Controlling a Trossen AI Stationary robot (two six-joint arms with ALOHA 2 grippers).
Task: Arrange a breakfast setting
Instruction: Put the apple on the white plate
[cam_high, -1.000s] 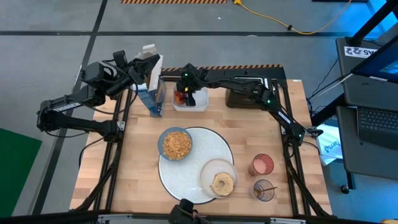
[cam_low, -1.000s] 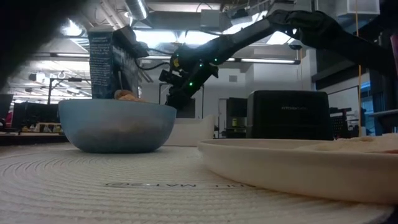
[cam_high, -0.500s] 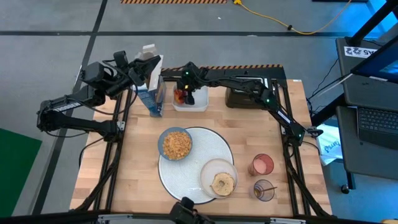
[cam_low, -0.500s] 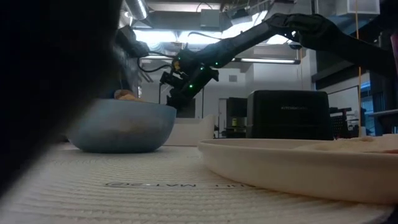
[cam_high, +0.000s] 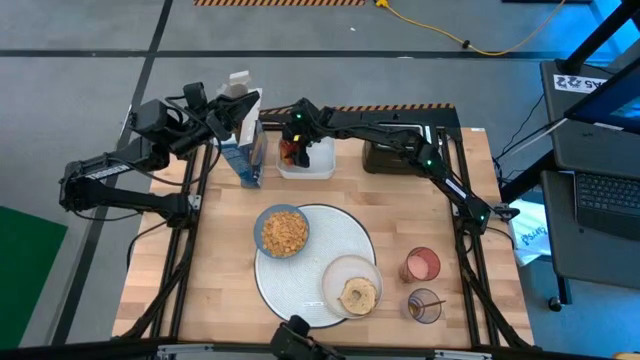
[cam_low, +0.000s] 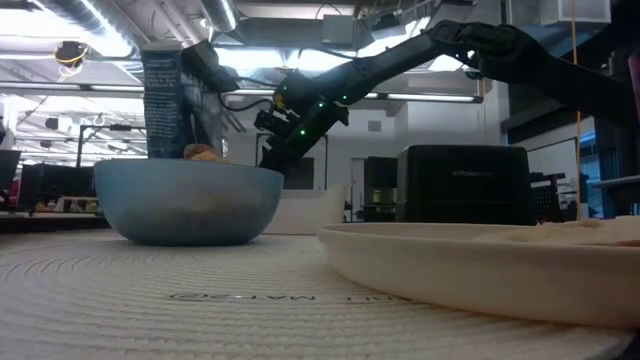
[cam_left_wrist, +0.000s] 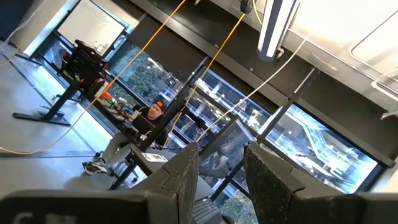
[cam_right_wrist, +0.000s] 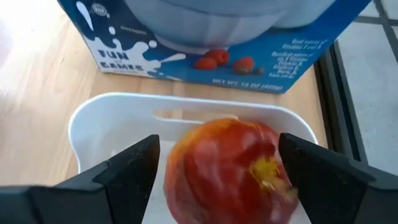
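Observation:
The red apple (cam_right_wrist: 230, 162) sits in the white square tub (cam_right_wrist: 124, 102) at the table's far edge, beside the blue cereal box (cam_high: 243, 150). My right gripper (cam_right_wrist: 217, 146) reaches down into the tub (cam_high: 318, 168) and is open around the apple (cam_high: 289, 152). My left gripper (cam_left_wrist: 222, 168) is open and empty, high beside the box top (cam_high: 225, 108), pointing about level. The blue bowl (cam_high: 283, 232) of tan cereal and the cream plate (cam_high: 340, 272) with the bagel (cam_high: 358, 296) rest on the white mat (cam_high: 330, 240). The pink tumbler (cam_high: 421, 265) and the purple tumbler (cam_high: 425, 305), which holds the spoon, stand on the table to the mat's right. My right gripper has the apple between its two fingers, one on each side (cam_right_wrist: 177, 168). The fingers (cam_right_wrist: 124, 177) come from above, slanting down into the tub. The apple stays in the tub. I cannot tell whether its underside still rests on the tub floor.
The black toaster (cam_high: 390, 155) stands right of the tub, under my right arm. The cereal box (cam_low: 165, 100) stands upright just left of the tub. Bare wood lies left of the mat and between the mat and the tub. A person shows far off in the left wrist view (cam_left_wrist: 155, 109).
My right gripper has risen a little over the tub, with the apple still between its fingers.

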